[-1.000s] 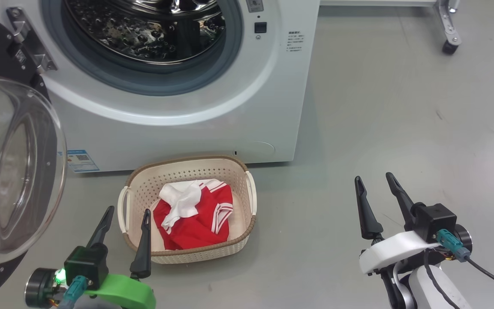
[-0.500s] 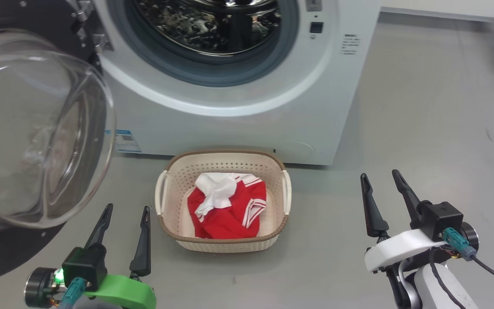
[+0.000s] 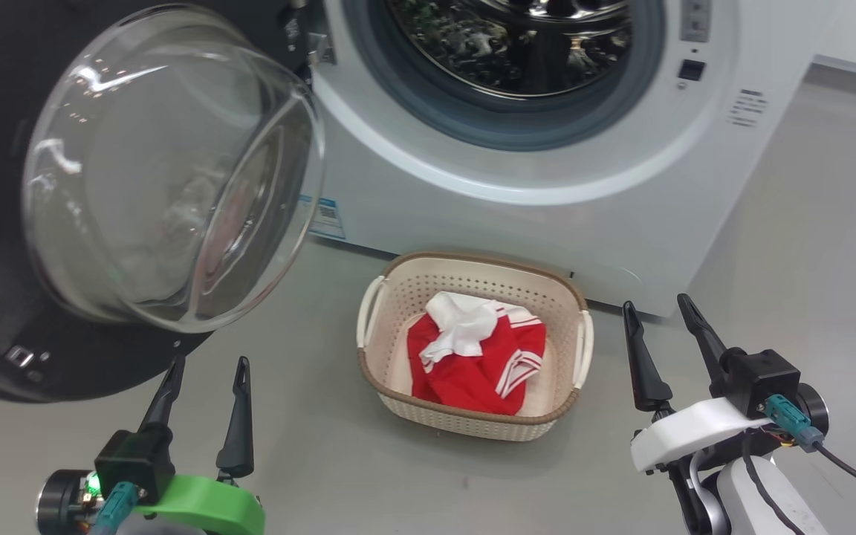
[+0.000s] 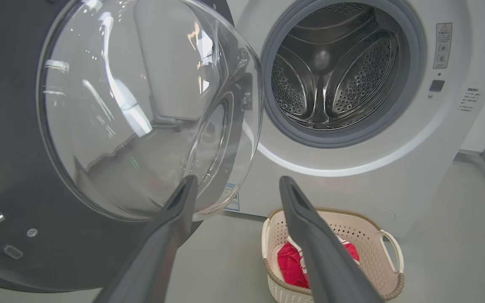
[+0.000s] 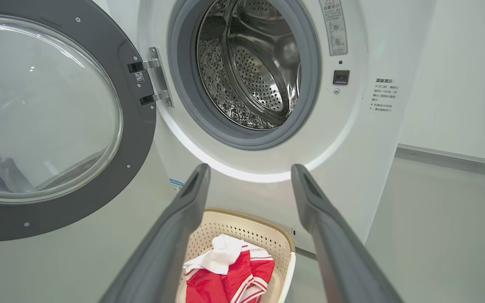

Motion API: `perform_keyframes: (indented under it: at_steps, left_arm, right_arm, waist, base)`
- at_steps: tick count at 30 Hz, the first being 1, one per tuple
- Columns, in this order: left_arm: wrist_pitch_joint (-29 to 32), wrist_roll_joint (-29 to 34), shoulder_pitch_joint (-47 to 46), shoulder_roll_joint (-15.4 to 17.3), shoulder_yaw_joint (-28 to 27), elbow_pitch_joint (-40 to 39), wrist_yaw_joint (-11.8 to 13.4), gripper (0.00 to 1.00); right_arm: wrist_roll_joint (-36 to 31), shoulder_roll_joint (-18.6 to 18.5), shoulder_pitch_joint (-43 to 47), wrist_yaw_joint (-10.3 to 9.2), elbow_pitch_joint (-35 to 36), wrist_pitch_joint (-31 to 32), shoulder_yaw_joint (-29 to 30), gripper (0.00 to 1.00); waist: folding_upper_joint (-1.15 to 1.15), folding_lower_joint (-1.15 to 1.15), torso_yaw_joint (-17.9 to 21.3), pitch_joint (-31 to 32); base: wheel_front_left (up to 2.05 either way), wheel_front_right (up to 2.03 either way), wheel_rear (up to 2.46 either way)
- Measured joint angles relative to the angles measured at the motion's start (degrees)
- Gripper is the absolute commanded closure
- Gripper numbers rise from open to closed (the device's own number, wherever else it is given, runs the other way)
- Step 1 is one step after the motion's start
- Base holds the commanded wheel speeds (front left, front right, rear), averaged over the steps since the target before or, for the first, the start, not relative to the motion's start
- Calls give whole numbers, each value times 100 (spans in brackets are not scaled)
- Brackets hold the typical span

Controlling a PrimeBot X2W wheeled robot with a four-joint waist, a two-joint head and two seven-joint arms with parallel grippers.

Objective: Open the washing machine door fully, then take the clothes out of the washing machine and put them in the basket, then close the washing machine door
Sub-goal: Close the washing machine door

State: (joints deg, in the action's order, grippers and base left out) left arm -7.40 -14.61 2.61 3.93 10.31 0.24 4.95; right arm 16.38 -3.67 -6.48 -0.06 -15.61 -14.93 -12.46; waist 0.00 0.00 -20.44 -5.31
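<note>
Head view first: note the clothes (image 3: 472,364) lying in the basket (image 3: 465,425), and the washing machine door (image 3: 168,171) swung wide at left. With left gripper (image 3: 210,362) and right gripper (image 3: 655,302) both spread and empty, push on the black rim, not the glass, slowly until latched.

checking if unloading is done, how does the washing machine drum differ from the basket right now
The washing machine drum shows bare metal with no fabric in sight; the basket holds the red and white clothes. The drum is shiny steel facing forward in the machine; the basket is cream plastic with a brown rim, open upward on the floor. Both have perforated walls.
</note>
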Motion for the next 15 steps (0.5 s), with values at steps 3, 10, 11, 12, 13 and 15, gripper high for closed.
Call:
perform_keyframes:
  at_steps: [3,10,11,12,13,15]
  left_arm:
    - [-32,-29,0,-2,-54,44,13,0]
    - [-51,-49,5,-29,-96,83,33,0]
    - [-51,-49,8,-31,-102,85,33,0]
    - [-52,-49,12,-33,-113,85,38,0]
    - [-62,-49,16,-35,-124,85,38,0]
    - [-87,-51,34,-38,-152,87,40,0]
  right_arm:
    - [-34,1,4,12,-2,0,-20,0]
    - [-35,7,72,51,-25,0,-69,0]
    - [-36,8,99,51,-31,0,-78,0]
    - [-41,8,118,51,-42,0,-90,0]
    - [-42,9,121,51,-54,0,-101,0]
    - [-43,10,120,58,-60,1,-124,0]
  waist:
    - [0,0,-225,10]
    - [0,0,-667,62]
    - [0,0,-721,73]
    - [0,0,-769,83]
    - [0,0,-813,93]
    - [0,0,-893,111]
  base:
    - [0,0,0]
    - [0,0,0]
    - [0,0,0]
    - [0,0,0]
    - [0,0,0]
    - [0,0,0]
